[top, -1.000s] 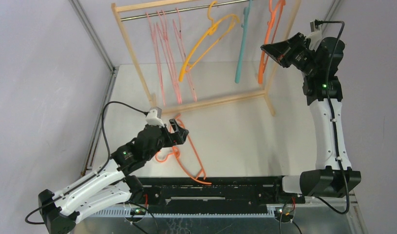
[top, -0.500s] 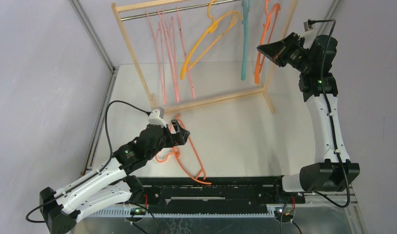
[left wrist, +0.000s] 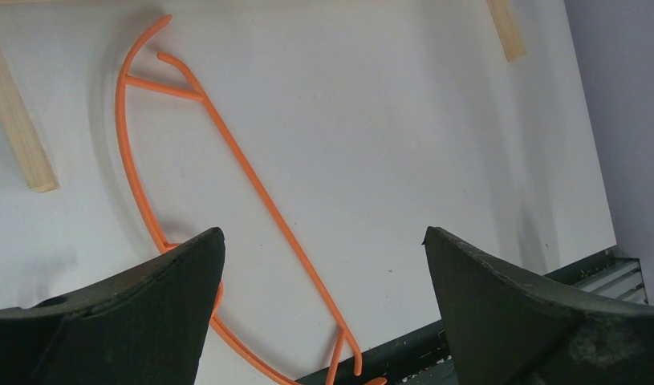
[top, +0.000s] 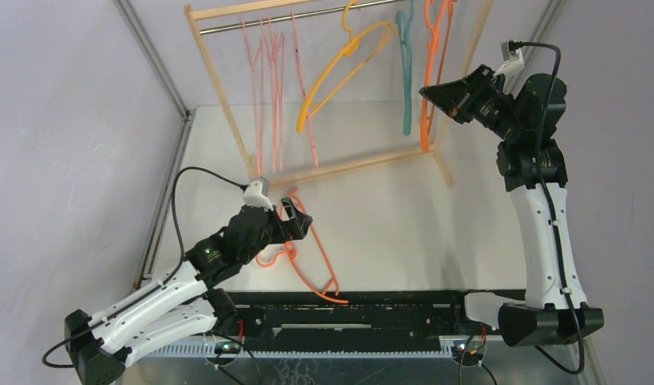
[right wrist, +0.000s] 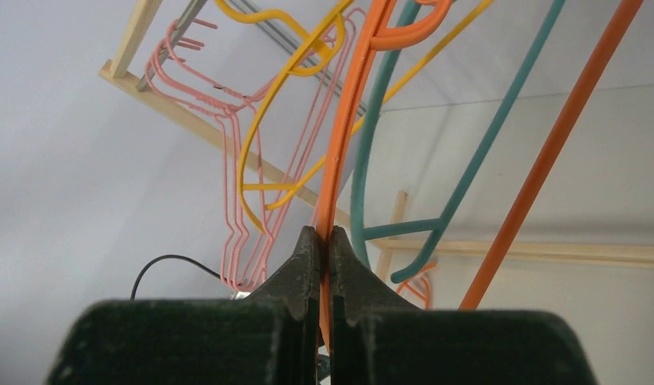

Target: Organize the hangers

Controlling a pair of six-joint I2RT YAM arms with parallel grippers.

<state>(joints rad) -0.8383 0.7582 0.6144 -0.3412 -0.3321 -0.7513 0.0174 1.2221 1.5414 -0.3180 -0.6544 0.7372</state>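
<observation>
Up at the rack's right end, my right gripper [top: 427, 91] [right wrist: 324, 234] is shut on a thin orange hanger [top: 425, 120] [right wrist: 347, 136], whose hook is up by the rod [top: 307, 16]. Hanging on the rod are several pale pink hangers [top: 271, 96] [right wrist: 235, 176], a yellow-orange hanger [top: 339, 68] [right wrist: 263, 136] and a teal hanger [top: 405, 88] [right wrist: 371, 144]. My left gripper [top: 295, 215] [left wrist: 323, 241] hovers open over another orange hanger [top: 319, 261] [left wrist: 251, 172] lying flat on the table, not touching it. That hanger [top: 277, 255] lies partly under the left arm.
The wooden-framed rack [top: 219, 88] stands across the back of the white table [top: 404, 216]; its base bar [top: 363, 163] runs along the tabletop. Grey walls close in on both sides. A black rail [top: 347, 309] lines the near edge.
My right arm has carried the orange hanger slightly left, and the hanger now hangs more upright. The teal hanger has swung. The left arm has not moved.
</observation>
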